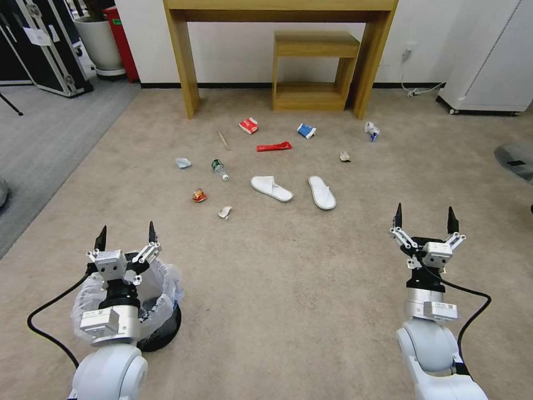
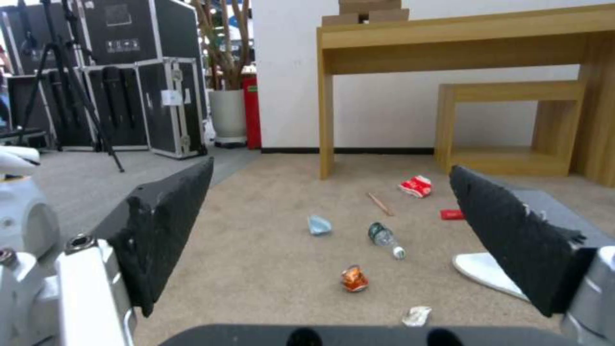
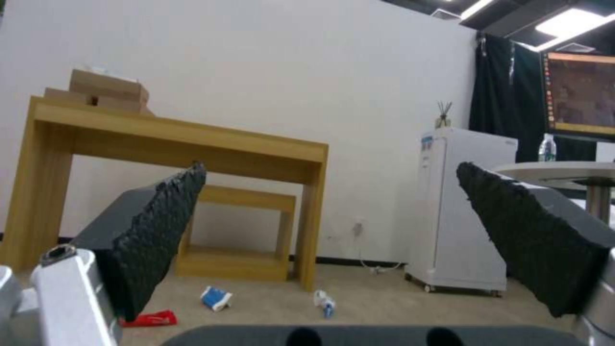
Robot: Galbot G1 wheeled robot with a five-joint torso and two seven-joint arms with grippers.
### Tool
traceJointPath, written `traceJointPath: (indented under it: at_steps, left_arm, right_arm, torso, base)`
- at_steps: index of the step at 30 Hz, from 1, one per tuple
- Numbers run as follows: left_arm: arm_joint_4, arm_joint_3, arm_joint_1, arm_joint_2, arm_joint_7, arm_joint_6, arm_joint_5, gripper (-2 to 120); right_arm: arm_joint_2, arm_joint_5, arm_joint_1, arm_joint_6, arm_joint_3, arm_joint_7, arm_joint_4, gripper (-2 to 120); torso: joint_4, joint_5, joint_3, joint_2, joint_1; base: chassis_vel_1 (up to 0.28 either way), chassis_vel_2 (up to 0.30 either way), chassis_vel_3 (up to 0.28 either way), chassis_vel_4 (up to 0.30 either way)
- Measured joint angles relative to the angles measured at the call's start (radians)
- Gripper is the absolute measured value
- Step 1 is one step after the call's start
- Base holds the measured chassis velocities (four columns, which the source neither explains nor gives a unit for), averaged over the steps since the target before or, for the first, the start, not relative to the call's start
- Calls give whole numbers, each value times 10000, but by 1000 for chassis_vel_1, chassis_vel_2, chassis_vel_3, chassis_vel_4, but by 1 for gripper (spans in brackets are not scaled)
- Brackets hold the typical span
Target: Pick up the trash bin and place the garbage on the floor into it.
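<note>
The trash bin, black with a crinkly white bag, stands on the floor at the near left. My left gripper hovers open just above its far rim. My right gripper is open and holds nothing at the near right. The garbage lies ahead: a red-white carton, a blue-white packet, a red wrapper, a wooden stick, a crushed bottle, crumpled paper and two white slippers. The left wrist view shows the bottle and carton.
A wooden desk with a low stool under it stands against the far wall. Grey ribbed carpet and black cases lie to the left. A white cabinet and a round table base are on the right.
</note>
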Motion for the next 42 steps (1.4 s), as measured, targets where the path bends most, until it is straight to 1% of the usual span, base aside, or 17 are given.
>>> traceJointPath:
  at_steps: [24, 33, 41, 42]
  left_arm:
    - [121, 231, -163, -81, -17, 20, -33, 95]
    - [119, 295, -133, -82, -16, 21, -26, 93]
    - [104, 322, -128, -79, -17, 21, -52, 91]
    - [106, 322, -122, -83, -17, 19, -53, 91]
  right_arm:
    - [53, -69, 244, 70, -171, -19, -278, 100]
    - [132, -200, 255, 153, -232, -20, -357, 100]
    - [179, -265, 265, 203, -326, -40, -371, 100]
    - [182, -292, 267, 204, -329, -49, -371, 100]
  torso:
    - [0, 0, 0, 0, 0]
    - [-1, 0, 1, 0, 0]
    - [-1, 1, 0, 0, 0]
    - [2, -7, 1, 0, 0]
  base:
    - [0, 0, 0, 0]
    - [2, 6, -2, -3]
    - [116, 112, -120, -131]
    - [234, 240, -212, -215]
